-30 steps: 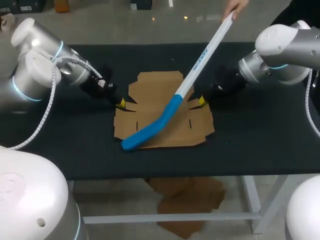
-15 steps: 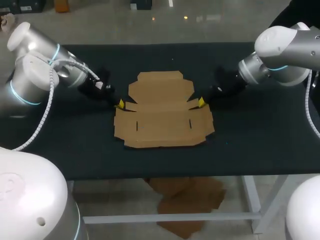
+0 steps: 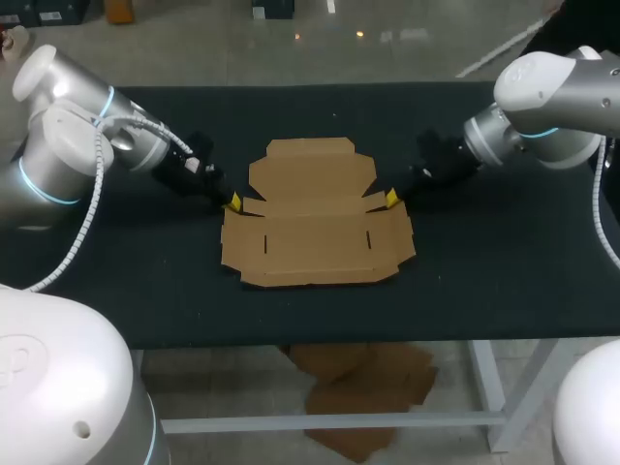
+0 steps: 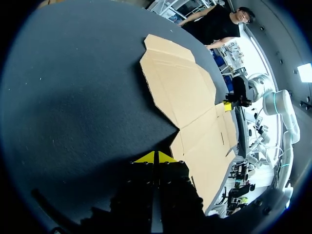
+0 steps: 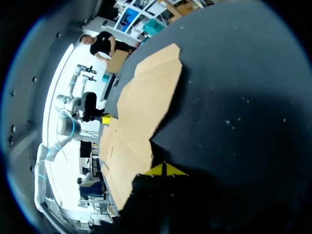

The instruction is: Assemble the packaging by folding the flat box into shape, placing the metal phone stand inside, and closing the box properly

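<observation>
A flat brown cardboard box blank (image 3: 315, 215) lies unfolded in the middle of the black table. My left gripper (image 3: 233, 201) is shut, its yellow tips low at the blank's left notch. My right gripper (image 3: 391, 199) is shut too, at the notch on the right side. In the left wrist view the closed tips (image 4: 155, 158) sit just short of the blank's (image 4: 187, 102) edge, with my other gripper (image 4: 227, 105) beyond it. The right wrist view shows the same from the other side: closed tips (image 5: 164, 170) beside the cardboard (image 5: 141, 107). No metal phone stand is in view.
The black table (image 3: 484, 262) has bare room to the front, back and both sides of the blank. More cardboard (image 3: 363, 392) lies on the floor under the table's front edge.
A person's white and blue rod that lay across the blank one second ago has been pulled away past the far right edge. Both grippers stay at the blank's notches; my left arm shifted slightly.
</observation>
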`<act>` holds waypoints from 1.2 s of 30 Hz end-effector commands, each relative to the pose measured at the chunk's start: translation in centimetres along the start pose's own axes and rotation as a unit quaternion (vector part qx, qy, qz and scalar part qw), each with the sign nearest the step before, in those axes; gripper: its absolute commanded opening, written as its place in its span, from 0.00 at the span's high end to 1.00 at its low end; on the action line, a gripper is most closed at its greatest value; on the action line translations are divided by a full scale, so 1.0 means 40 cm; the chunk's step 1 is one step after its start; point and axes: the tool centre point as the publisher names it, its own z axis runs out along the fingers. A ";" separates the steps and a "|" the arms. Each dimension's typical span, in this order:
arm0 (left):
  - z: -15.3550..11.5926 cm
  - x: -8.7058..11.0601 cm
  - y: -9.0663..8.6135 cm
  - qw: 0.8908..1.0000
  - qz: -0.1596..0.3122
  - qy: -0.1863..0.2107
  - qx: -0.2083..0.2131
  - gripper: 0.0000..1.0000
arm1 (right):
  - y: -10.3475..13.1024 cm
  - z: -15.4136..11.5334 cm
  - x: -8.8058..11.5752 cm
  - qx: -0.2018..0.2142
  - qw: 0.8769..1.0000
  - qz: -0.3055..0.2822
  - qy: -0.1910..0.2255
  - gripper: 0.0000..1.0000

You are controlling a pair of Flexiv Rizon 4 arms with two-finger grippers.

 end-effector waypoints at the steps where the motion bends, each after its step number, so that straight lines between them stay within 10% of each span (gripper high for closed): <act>1: -0.002 0.007 0.004 1.000 -0.007 -0.005 -0.002 1.00 | -0.016 0.000 0.004 -0.008 1.000 0.006 -0.006 1.00; 36: 0.012 0.043 -0.007 1.000 0.014 0.001 -0.021 1.00 | 0.002 0.020 0.065 -0.039 0.997 0.017 -0.066 1.00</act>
